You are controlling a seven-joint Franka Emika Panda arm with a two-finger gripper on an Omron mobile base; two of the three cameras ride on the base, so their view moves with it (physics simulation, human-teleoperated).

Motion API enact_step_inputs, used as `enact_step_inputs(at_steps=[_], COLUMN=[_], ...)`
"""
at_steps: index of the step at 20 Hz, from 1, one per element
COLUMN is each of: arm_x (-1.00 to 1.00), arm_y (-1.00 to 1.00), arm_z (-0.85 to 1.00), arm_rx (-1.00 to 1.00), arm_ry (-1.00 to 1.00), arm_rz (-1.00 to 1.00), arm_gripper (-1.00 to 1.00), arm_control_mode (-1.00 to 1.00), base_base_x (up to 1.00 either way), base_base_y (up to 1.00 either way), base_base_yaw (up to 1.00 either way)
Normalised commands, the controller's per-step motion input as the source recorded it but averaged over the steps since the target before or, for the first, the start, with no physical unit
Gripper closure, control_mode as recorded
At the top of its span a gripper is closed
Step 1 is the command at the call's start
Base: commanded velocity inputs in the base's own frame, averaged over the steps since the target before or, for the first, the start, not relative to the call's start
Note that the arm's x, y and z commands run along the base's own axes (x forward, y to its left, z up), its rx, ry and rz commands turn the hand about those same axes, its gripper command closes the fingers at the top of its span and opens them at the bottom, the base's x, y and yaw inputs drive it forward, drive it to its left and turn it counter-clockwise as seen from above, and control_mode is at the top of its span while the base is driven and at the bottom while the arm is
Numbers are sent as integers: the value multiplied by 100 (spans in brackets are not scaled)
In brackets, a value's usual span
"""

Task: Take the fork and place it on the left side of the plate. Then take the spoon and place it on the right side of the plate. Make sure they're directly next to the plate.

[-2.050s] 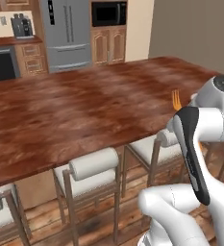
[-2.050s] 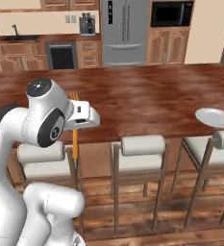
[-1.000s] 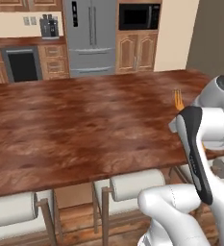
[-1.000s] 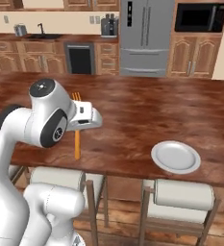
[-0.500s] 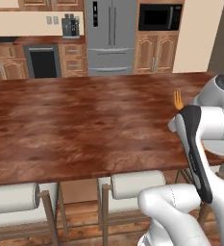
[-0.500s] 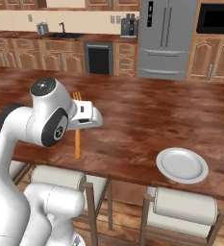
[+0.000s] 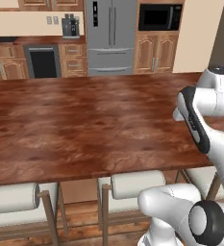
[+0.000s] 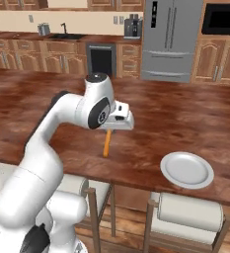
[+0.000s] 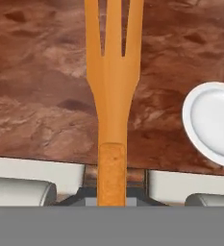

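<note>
Your base has driven on since the earlier frames, so the plate (image 8: 186,170) now sits closer in the right base view; the gripper (image 8: 117,121) stays clamped shut on the fork (image 8: 107,143), held roughly level above the counter (image 8: 195,123). From the hand, the empty plate lies at about four o'clock in that view; the fork's long axis runs up and down the picture; you'll need it laid just left of the rim.

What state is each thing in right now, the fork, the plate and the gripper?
fork: held in the gripper, lifted above the counter, not yet placed.
plate: empty, flat on the counter near its front edge, nothing beside it.
gripper: shut on the fork, hovering above the wooden counter, apart from the plate.
</note>
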Motion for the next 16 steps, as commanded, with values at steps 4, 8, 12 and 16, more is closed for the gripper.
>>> enact_step_inputs(at_steps=[4, 8, 12, 16], arm_x=[65, 54, 48, 55], arm_y=[-64, -58, -48, -25], arm_z=[-44, -85, -72, -64], arm_rx=[6, 8, 4, 0], arm_ry=[41, 28, 8, 1], arm_rz=[-19, -12, -3, -1], arm_gripper=[100, 100, 100, 100], arm_control_mode=[-100, -100, -100, -100], base_base_x=[0, 0, 0, 0], base_base_y=[0, 0, 0, 0], base_base_yaw=[0, 0, 0, 0])
